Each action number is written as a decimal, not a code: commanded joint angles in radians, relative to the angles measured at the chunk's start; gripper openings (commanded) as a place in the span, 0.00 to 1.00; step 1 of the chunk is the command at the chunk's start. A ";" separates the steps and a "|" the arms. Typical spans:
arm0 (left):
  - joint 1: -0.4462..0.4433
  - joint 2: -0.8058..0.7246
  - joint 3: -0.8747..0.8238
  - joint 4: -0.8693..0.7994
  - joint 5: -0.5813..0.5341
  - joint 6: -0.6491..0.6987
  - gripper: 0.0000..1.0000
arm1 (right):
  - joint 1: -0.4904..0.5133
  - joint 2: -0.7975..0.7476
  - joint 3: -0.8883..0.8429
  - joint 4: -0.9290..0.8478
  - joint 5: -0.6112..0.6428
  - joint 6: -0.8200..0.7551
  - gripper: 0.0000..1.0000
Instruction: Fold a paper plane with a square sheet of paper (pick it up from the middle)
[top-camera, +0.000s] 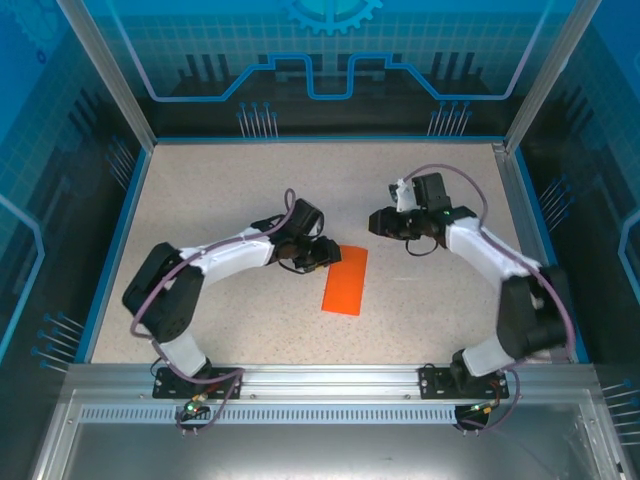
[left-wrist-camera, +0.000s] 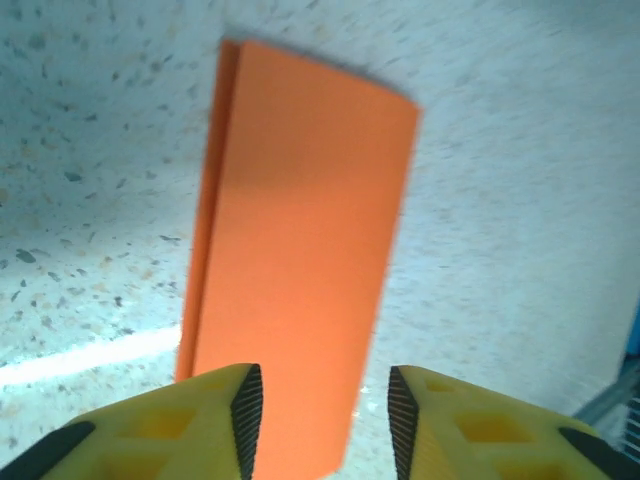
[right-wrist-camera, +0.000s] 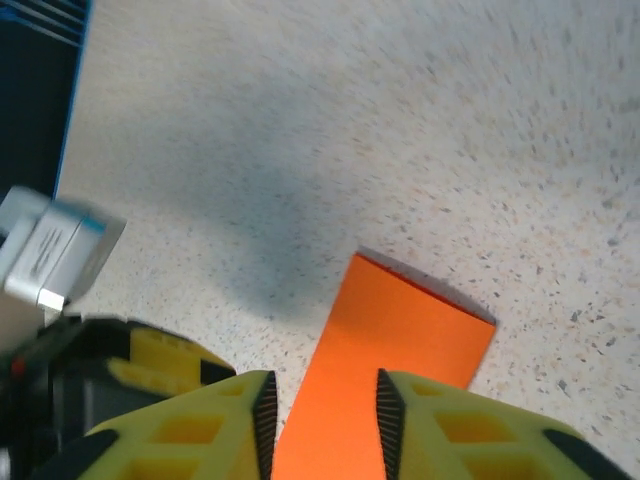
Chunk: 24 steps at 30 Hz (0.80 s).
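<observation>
Orange paper (top-camera: 346, 280) lies flat on the speckled table (top-camera: 230, 190), folded down to a narrow rectangle, just ahead of both sets of jaws. Our left gripper (left-wrist-camera: 322, 410) stands partly open with nothing between its pads (left-wrist-camera: 247, 405). One short end of the rectangle shows through the gap, below and just beyond the fingertips. Our right gripper (right-wrist-camera: 325, 420) is likewise parted and empty, and the paper's other end runs out ahead of its gap, leaning toward the right-hand finger.

We judge the sheet to be nearly weightless, thin and limp. It should crease wherever it is pinched hard, and it will probably sag or flutter once it leaves the table. Its surface looks smooth, so we expect it to skate across the table if one pad pushes it sideways.

In the left wrist view, a second layer peeks out along the long edge on the left-hand finger's side. This suggests two loose leaves that could slide apart if we catch only the top one. Because the paper lies flat, it offers the jaws no raised lip. We think the best hold is midway along a long edge, with both layers taken together in a light pinch.
</observation>
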 joint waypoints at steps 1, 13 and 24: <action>0.015 -0.065 -0.052 -0.011 -0.029 0.008 0.46 | 0.050 -0.133 -0.076 -0.072 0.133 -0.044 0.46; 0.068 -0.012 -0.144 0.155 0.166 -0.065 0.55 | 0.075 0.034 -0.213 0.000 -0.107 0.118 0.45; 0.062 0.076 -0.140 0.190 0.225 -0.054 0.53 | 0.146 0.053 -0.260 0.064 -0.039 0.158 0.46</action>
